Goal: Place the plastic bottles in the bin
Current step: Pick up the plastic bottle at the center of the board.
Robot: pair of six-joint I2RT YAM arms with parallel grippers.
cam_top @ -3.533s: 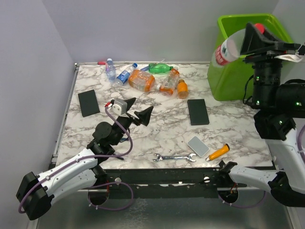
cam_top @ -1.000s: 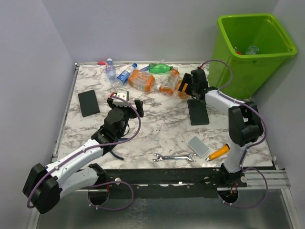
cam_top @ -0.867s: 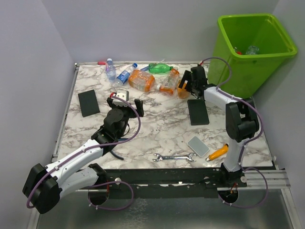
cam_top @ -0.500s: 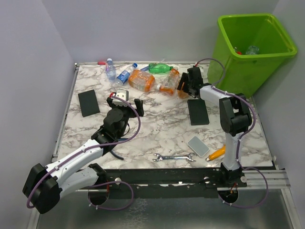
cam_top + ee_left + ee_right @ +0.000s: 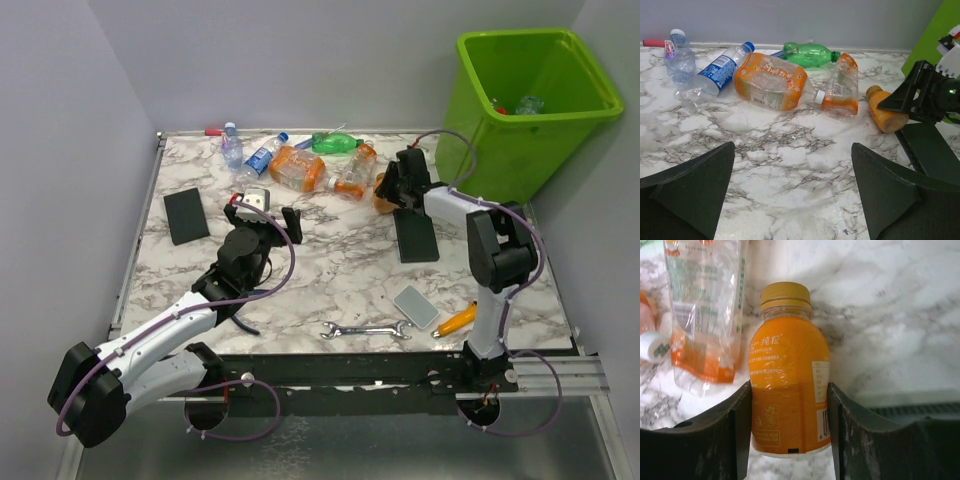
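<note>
A small orange bottle (image 5: pixel 789 365) with a yellow cap lies on the marble table (image 5: pixel 330 270) by the back right. My right gripper (image 5: pixel 386 186) is shut on it, a finger pressed on each side of its body (image 5: pixel 789 390). Left of it lies a heap of plastic bottles: a crushed orange-labelled one (image 5: pixel 355 172), a large orange one (image 5: pixel 297 168), a green one (image 5: pixel 337 143), a blue-labelled one (image 5: pixel 262 157) and a clear one (image 5: pixel 232 145). The lime-green bin (image 5: pixel 500 150) stands off the table's right back corner. My left gripper (image 5: pixel 262 212) hovers open and empty mid-table (image 5: pixel 792 147).
A black slab (image 5: pixel 415 235) lies just in front of the right gripper, and another black slab (image 5: pixel 186 215) lies at the left. A grey slab (image 5: pixel 415 306), a wrench (image 5: pixel 365 330) and an orange-handled screwdriver (image 5: pixel 457 320) lie near the front edge. Bottles (image 5: pixel 520 105) lie inside the bin.
The right arm came down from above the bin to the table and its jaws have closed on the small orange bottle. The left arm has stayed still over the last second.
</note>
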